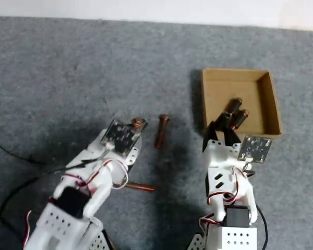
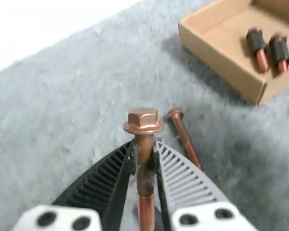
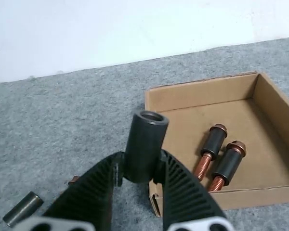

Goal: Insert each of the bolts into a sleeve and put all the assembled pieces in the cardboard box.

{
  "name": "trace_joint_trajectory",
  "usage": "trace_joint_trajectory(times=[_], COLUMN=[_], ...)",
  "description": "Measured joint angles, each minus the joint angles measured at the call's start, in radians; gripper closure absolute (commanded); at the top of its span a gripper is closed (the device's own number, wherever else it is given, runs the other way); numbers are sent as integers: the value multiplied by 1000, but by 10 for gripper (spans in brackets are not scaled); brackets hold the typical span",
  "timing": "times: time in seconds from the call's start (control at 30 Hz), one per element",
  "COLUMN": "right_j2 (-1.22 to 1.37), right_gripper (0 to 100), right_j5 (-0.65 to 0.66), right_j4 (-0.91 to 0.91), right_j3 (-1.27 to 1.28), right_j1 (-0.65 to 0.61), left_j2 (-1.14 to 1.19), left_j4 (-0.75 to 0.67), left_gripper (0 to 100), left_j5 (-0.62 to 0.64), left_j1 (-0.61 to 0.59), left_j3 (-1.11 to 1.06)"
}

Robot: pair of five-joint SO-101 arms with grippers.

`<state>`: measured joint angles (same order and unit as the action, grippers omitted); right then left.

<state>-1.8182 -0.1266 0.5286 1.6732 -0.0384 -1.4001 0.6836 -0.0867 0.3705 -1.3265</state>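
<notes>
White arms (image 1: pixel 88 190), black ribbed pincers (image 2: pixel 144 147), red cables (image 1: pixel 221 195)

The light is soft and fairly bright. In the high view, dark fuzzy shadows lie on the grey worktop (image 1: pixel 68 67) at 9 o'clock of the left arm (image 1: pixel 94 177), the right arm (image 1: pixel 227 172) and the cardboard box (image 1: pixel 274 104). The white wall (image 1: pixel 146 8) at 12 o'clock shines brightest.

high: overhead, far | wrists: close, forward (all share cardboard box (image 2: pixel 216 60))
</notes>
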Motion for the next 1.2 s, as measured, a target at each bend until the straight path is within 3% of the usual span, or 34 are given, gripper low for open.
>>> trace_joint_trajectory(times=[0.3, 0.43, 0.73, 0.97, 1.2], right_j2=[0, 0, 0, 0, 0], right_gripper=[994, 994, 994, 994, 994], right_j5=[0, 0, 0, 121, 157], right_j4=[0, 0, -98, -199, -199], right_j3=[0, 0, 0, 0, 0], right_j1=[0, -5, -233, -328, -430], left_j2=[-354, -407, -407, -407, -407], left_j4=[0, -32, -301, -328, -328], left_gripper=[995, 995, 995, 995, 993], left_j5=[0, 0, 0, 0, 227], left_j1=[0, 0, 0, 0, 0], left_j3=[-126, -132, -133, -133, -132])
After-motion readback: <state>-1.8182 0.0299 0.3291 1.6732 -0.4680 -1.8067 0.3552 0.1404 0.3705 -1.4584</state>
